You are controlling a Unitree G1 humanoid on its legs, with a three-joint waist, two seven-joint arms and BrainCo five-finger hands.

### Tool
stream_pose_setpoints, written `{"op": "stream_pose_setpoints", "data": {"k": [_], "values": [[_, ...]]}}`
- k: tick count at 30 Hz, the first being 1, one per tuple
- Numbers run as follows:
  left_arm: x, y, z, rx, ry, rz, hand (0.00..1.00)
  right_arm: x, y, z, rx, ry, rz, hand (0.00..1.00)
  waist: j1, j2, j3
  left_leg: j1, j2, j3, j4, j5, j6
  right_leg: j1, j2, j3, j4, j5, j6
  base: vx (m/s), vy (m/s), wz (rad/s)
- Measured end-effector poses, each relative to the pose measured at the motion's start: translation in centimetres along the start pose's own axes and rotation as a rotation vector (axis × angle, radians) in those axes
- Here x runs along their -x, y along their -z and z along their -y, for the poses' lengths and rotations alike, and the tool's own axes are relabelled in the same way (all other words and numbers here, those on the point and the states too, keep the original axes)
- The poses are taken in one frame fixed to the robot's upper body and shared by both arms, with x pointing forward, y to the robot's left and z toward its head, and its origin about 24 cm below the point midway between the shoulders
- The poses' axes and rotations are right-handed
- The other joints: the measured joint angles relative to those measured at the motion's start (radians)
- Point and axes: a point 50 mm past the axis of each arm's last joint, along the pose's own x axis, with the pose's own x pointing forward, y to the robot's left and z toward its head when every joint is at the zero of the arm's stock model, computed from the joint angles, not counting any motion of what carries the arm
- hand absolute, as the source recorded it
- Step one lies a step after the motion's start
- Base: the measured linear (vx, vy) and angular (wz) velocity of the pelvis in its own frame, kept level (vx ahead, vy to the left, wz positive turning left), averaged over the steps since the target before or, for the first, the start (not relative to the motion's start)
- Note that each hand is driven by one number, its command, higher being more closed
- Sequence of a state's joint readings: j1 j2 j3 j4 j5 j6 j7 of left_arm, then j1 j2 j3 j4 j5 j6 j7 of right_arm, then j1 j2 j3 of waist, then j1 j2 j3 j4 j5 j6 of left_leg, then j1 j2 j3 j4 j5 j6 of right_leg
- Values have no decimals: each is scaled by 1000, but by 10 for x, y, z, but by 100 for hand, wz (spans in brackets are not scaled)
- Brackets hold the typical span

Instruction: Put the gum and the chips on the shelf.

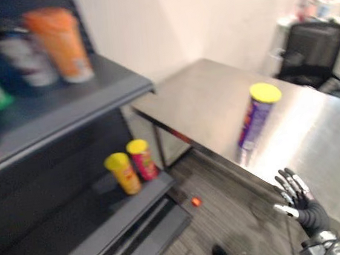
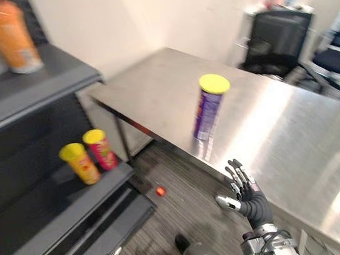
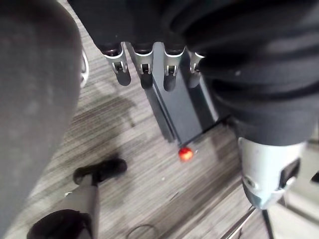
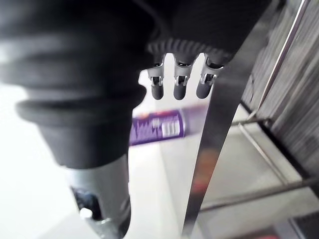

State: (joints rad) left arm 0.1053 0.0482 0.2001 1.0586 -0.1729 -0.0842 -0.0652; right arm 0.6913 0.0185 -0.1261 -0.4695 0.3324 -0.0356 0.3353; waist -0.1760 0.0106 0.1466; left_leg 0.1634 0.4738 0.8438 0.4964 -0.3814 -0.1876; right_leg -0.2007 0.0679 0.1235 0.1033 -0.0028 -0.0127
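Left of table (image 1: 317, 142): dark shelf (image 1: 64, 108), orange can (image 1: 58, 45) on upper board, yellow can (image 1: 122, 173) and red can (image 1: 142, 159) lower. On table near front edge: purple chips can (image 1: 255, 115), upright, yellow lid. Right hand (image 1: 296, 196) just off table's front edge, fingers spread, empty. Left hand (image 3: 144, 74) over floor (image 1: 228, 219), fingers straight, empty. Small red object (image 1: 196, 201) on floor by table.
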Motion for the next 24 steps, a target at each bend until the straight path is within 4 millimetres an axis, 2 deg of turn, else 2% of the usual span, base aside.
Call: {"op": "stream_pose_setpoints", "data": {"k": [1, 2, 3, 4, 5, 6, 7, 8, 9, 10, 12, 13, 14, 15, 16, 17, 18, 20, 21, 22, 23, 24], "values": [[-2, -5, 7, 4, 17, 14, 0, 3, 2, -3, -8, -9, -16, 0, -3, 0, 2, 28, 25, 65, 2, 3, -4, -44, -20, -90, 113, -3, -7, 50, -19, -104], [-3, -5, 16, 10, 37, 14, 0, 3, 1, -4, -7, -15, -10, 0, -10, 0, 2, 69, 40, 123, 4, 5, -8, -61, -59, -138, 256, -15, -24, 88, -27, -106], [-3, -4, 20, 6, 49, 12, 0, 3, -2, -5, -3, -17, -2, 0, -12, 0, 2, 93, 39, 150, 8, 5, -9, -54, -82, -157, 306, -15, -33, 114, -40, -135], [-3, -6, 24, -22, 65, 22, 0, -1, -5, -7, 1, -34, 20, 0, -7, -3, 2, 138, 28, 207, 24, 12, -1, -59, -71, -194, 321, -7, -29, 106, -84, -188], [-3, -2, 20, -38, 58, 1, 0, -12, -8, -11, 1, -75, 53, 0, -8, -11, 6, 140, 33, 214, 57, 46, 53, -66, -45, -201, 258, 60, -91, 81, -81, -208], [-4, -4, 19, -56, 59, -11, 0, -17, -8, -13, -1, -86, 73, 0, -9, -10, 5, 107, 22, 202, 73, 45, 67, -54, -39, -180, 178, 109, -94, -8, -19, -185], [-10, -18, 25, -103, 92, 4, 0, -24, -11, -9, -4, -65, 117, 0, -11, -21, 4, 22, -70, 191, -65, 5, 61, -47, -53, -165, 41, 162, -80, -40, 43, -168], [-13, -32, 27, -133, 101, 43, 0, -33, -13, -7, 3, -65, 138, 0, 2, -43, 30, 29, -123, 243, -143, 86, 37, -114, -100, -268, 212, 8, -67, 4, 41, -140], [-13, -30, 24, -143, 95, 29, 0, -36, -13, -6, 5, -70, 137, 0, -3, -48, 40, 36, -128, 262, -142, 85, 37, -104, -119, -321, 234, -40, -48, 121, -9, -120], [-12, -25, 22, -163, 94, 4, 0, -36, -11, -4, 11, -68, 125, 0, -4, -49, 41, 72, -130, 303, -142, 87, 30, -79, -138, -422, 246, -96, -38, 143, -37, -76], [-11, -19, 17, -169, 83, -16, 0, -36, -8, -3, 8, -71, 108, 0, -6, -35, 45, 108, -112, 351, -144, 100, 11, -54, -106, -451, 225, -104, -41, 102, -66, -64], [-10, -16, 17, -166, 84, -18, 0, -34, -7, -2, -10, -71, 105, 0, -4, -21, 43, 119, -99, 357, -139, 112, 4, -49, -69, -428, 201, -104, -42, 121, -110, -52], [-10, -16, 16, -167, 81, -19, 0, -32, -5, -2, -17, -81, 93, 0, 3, -12, 40, 115, -54, 354, -86, 124, 17, -38, -33, -410, 162, -107, -36, 140, -128, -52], [-10, -15, 15, -168, 78, -20, 0, -30, -4, -2, -19, -79, 85, 0, 2, -11, 40, 106, -21, 347, -41, 132, 28, -27, -16, -409, 138, -105, -34, 152, -161, -36], [-9, -15, 14, -168, 76, -20, 0, -25, -1, -1, -22, -69, 68, 0, 0, -14, 41, 96, 28, 330, 24, 152, 50, -3, 6, -410, 106, -100, -39, 184, -179, -20], [-9, -14, 13, -163, 71, -22, 0, -18, 3, 2, -28, -57, 43, 0, 6, -23, 46, 93, 78, 294, 103, 199, 68, 36, 30, -394, 86, -83, -68, 276, -179, -46], [-9, -15, 12, -150, 66, -13, 0, -13, 4, 5, -30, -47, 31, 0, 22, -32, 48, 86, 111, 213, 183, 238, 69, 74, 45, -359, 68, -83, -86, 254, -104, -57], [-9, -17, 10, -125, 55, 3, 0, -13, 3, 5, -26, -53, 31, 0, 28, -43, 53, 56, 105, 113, 246, 234, 72, 96, 46, -332, 61, -84, -89, 149, -8, -60], [-9, -21, 6, -86, 34, 28, 0, -12, 3, 5, -26, -55, 28, 0, 34, -51, 58, -15, 64, -46, 301, 211, 104, 122, 50, -287, 45, -90, -99, 79, 35, -60], [-9, -24, 5, -68, 24, 42, 0, -11, 3, 5, -27, -57, 25, 0, 44, -53, 59, -47, 32, -127, 308, 186, 113, 133, 50, -269, 39, -98, -111, 72, 79, -82], [-9, -27, 1, -50, 4, 68, 0, -11, 3, 3, -20, -76, 17, 0, 63, -59, 57, -108, -50, -293, 294, 138, 96, 145, 47, -231, 37, -98, -109, 37, 80, -77], [-8, -28, -1, -50, -5, 78, 0, -12, 3, 3, -14, -90, 13, 0, 76, -61, 56, -124, -83, -347, 270, 119, 93, 154, 46, -216, 36, -98, -108, 63, 103, -94]]}}
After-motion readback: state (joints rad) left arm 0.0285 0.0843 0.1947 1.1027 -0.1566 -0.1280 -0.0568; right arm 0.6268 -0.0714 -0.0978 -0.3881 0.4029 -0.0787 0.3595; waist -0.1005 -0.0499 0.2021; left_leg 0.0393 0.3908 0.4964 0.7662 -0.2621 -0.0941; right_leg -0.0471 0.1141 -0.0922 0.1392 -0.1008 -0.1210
